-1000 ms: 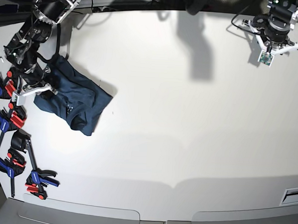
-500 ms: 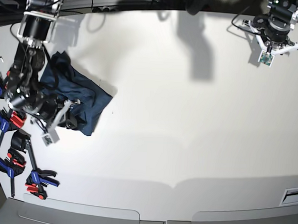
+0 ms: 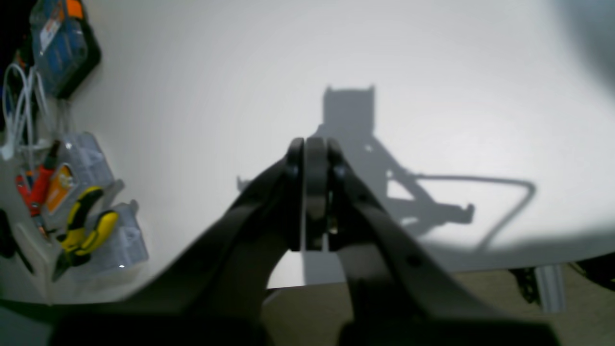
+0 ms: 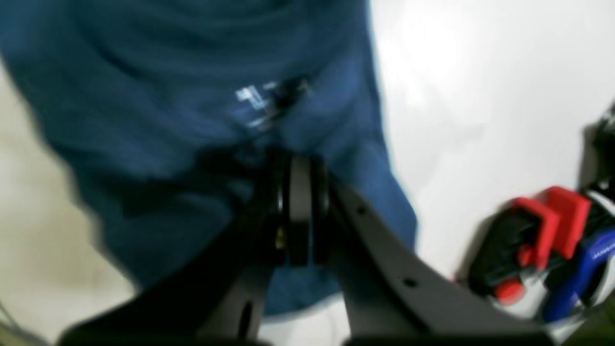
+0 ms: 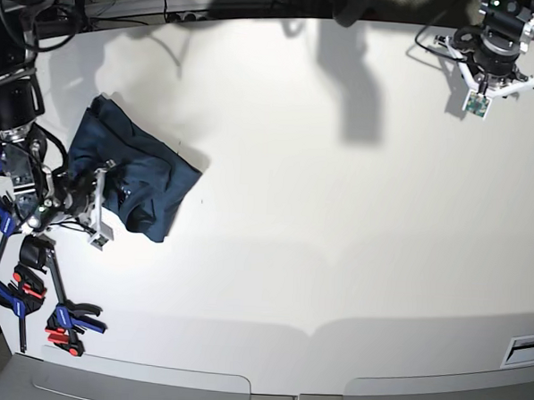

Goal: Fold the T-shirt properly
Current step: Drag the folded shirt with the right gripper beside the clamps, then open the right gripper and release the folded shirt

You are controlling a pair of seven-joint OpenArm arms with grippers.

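Observation:
The dark navy T-shirt point(image 5: 134, 171) lies bunched in a wrinkled heap on the left part of the white table point(image 5: 320, 221). My right gripper point(image 5: 107, 201) hovers at the heap's lower left edge. In the right wrist view, which is blurred, its fingers meet at the tips point(image 4: 295, 161) over the blue T-shirt point(image 4: 202, 86), shut, with no cloth showing between them. My left gripper point(image 5: 488, 84) hangs far off at the back right. The left wrist view shows it shut point(image 3: 310, 144) above bare table, holding nothing.
Blue-and-red clamps point(image 5: 20, 214) point(image 5: 68, 319) line the table's left edge, and one clamp point(image 4: 543, 230) sits close to my right gripper. Yellow-handled pliers point(image 3: 84, 230) and clear plastic boxes point(image 3: 86, 154) lie on the table by the left arm. The table's edge point(image 3: 432, 274) is near.
My right arm has turned and moved a little over the shirt's left edge, gripper shut throughout. The shirt's left side has shifted slightly. The left arm has not moved.

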